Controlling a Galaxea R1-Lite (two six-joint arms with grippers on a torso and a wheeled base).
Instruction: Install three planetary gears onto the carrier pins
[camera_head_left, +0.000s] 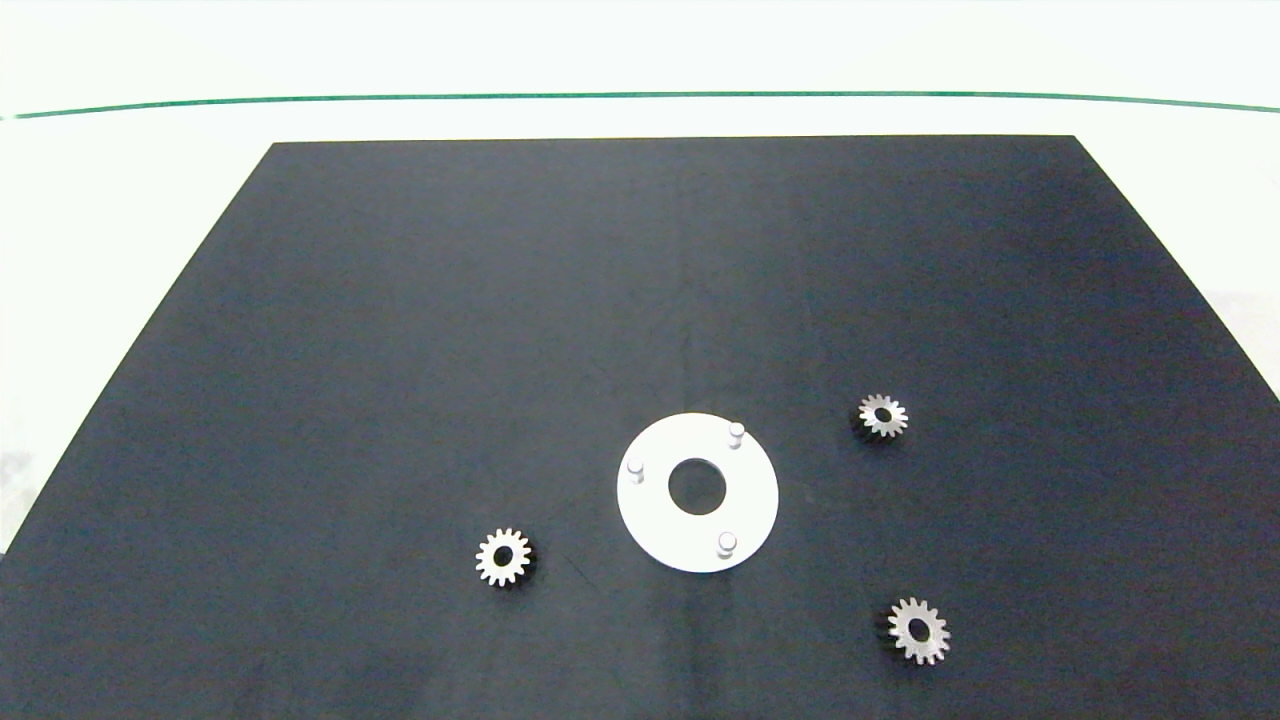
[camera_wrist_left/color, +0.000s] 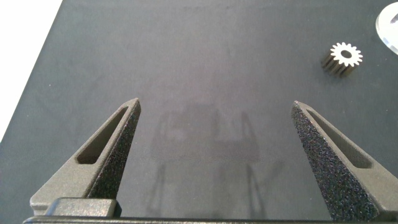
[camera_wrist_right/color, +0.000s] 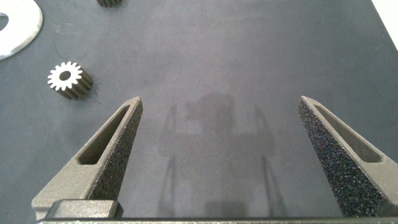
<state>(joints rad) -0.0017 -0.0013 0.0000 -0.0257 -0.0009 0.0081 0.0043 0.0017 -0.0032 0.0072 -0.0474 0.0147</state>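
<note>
left gripper (camera_wrist_left/color: 214, 118) and right gripper (camera_wrist_right/color: 217, 115): spread wide, empty, above the black mat (camera_head_left: 400, 350). three planetary gears (camera_head_left: 504, 558) (camera_head_left: 883, 415) (camera_head_left: 918, 630): loose around white carrier disc (camera_head_left: 655, 520); carrier pins (camera_head_left: 727, 543) bare. step: first pickup, probably nearest gear.

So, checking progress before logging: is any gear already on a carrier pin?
No: all three planetary gears lie on the black mat, and the carrier pins stand bare.
</note>
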